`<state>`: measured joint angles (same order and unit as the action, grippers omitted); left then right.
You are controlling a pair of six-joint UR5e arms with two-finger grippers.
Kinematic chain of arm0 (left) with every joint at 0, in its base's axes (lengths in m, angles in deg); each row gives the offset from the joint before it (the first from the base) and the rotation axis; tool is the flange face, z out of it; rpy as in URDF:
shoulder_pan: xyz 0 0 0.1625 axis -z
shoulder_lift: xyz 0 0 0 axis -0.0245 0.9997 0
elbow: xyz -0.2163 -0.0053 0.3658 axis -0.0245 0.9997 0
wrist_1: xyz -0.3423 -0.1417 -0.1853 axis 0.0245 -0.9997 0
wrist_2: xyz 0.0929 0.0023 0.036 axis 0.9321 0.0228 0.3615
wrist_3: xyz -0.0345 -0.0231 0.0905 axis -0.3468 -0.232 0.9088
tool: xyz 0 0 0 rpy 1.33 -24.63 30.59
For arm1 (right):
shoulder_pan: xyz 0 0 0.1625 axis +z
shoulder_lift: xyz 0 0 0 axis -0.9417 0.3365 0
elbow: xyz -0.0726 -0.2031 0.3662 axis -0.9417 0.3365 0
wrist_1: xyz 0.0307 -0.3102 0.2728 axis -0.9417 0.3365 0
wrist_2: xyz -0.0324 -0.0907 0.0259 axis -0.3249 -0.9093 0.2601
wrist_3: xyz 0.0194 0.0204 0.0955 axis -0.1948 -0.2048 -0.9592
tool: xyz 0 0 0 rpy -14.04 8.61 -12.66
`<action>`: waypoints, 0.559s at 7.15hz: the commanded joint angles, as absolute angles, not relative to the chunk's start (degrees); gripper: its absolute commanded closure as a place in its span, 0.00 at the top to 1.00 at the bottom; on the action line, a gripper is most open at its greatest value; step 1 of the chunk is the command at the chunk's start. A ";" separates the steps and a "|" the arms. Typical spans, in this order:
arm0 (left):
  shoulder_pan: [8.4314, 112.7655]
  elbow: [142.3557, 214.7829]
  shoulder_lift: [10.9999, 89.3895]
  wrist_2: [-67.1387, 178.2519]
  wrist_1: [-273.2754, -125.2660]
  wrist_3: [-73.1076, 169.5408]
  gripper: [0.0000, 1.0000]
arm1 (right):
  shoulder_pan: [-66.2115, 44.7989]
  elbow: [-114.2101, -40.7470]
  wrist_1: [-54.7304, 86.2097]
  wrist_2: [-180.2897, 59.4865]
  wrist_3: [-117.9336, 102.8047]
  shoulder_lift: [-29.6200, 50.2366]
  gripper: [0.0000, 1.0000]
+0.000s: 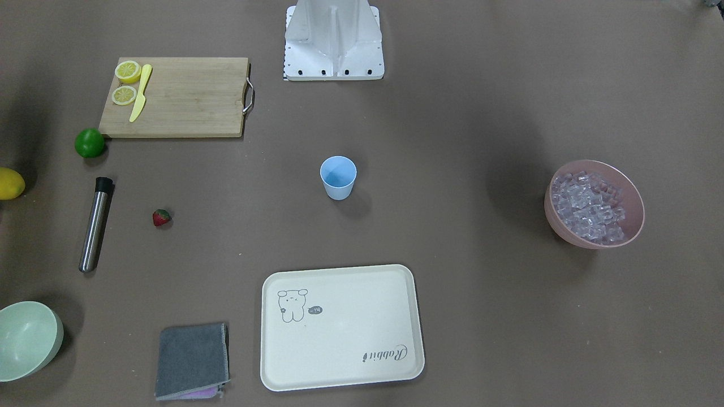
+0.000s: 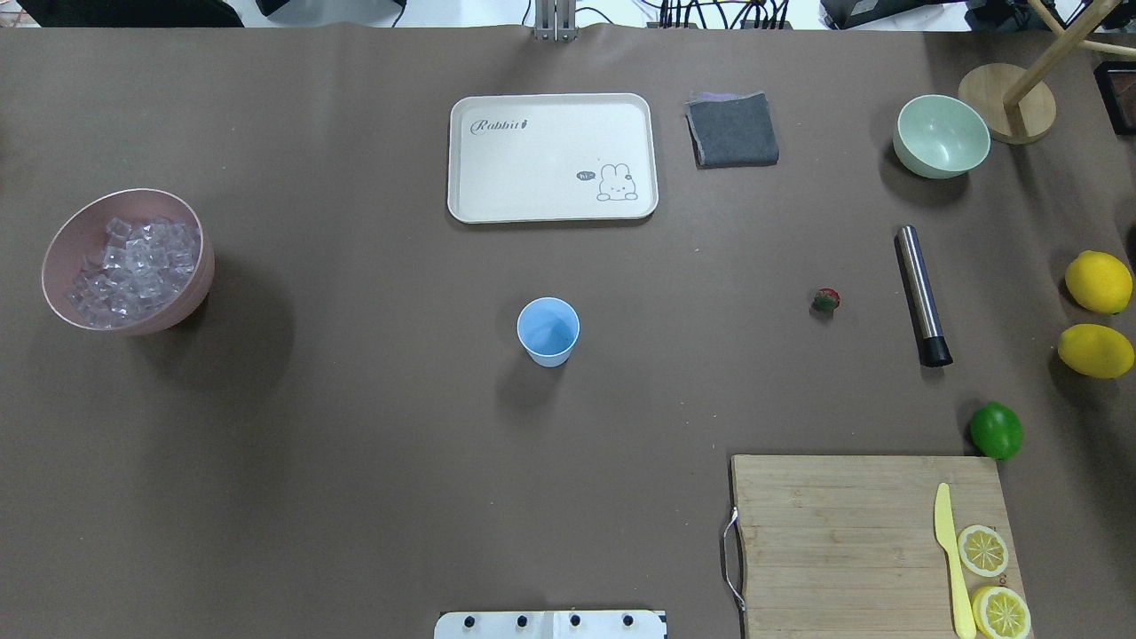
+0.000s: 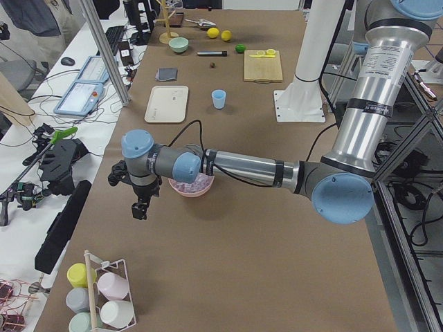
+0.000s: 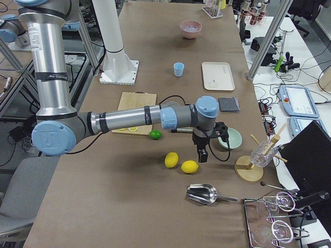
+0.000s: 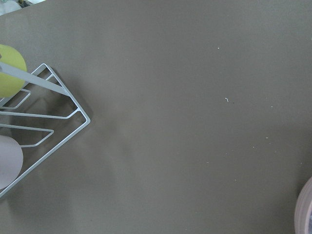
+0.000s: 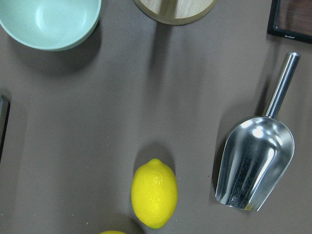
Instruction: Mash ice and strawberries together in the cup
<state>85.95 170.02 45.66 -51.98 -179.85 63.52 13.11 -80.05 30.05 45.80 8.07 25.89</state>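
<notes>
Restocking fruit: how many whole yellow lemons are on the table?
2. One whole yellow lemon lies at the robot's far right, the second lemon beside it, nearer the robot. The wooden board holds only cut lemon halves and a yellow knife.

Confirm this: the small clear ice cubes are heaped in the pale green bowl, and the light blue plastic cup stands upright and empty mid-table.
Wrong bowl. The overhead exterior view shows the clear ice cubes heaped in the pink bowl; the pale green bowl holds nothing. The light blue plastic cup does stand upright and empty mid-table.
</notes>
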 commanded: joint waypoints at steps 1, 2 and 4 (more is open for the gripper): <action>85.95 170.04 45.72 -51.93 -180.02 63.04 0.98 | 13.07 -80.02 30.05 45.78 8.06 25.76 1.00; 85.95 170.30 45.72 -52.19 -180.11 63.04 0.98 | 13.07 -80.02 30.05 45.78 8.06 25.75 1.00; 85.69 171.79 45.89 -52.37 -179.76 62.86 0.98 | 13.16 -80.54 30.22 45.78 8.06 26.02 1.00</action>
<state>85.90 170.85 45.80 -52.24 -180.02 63.01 13.08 -80.18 30.13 45.78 8.06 25.86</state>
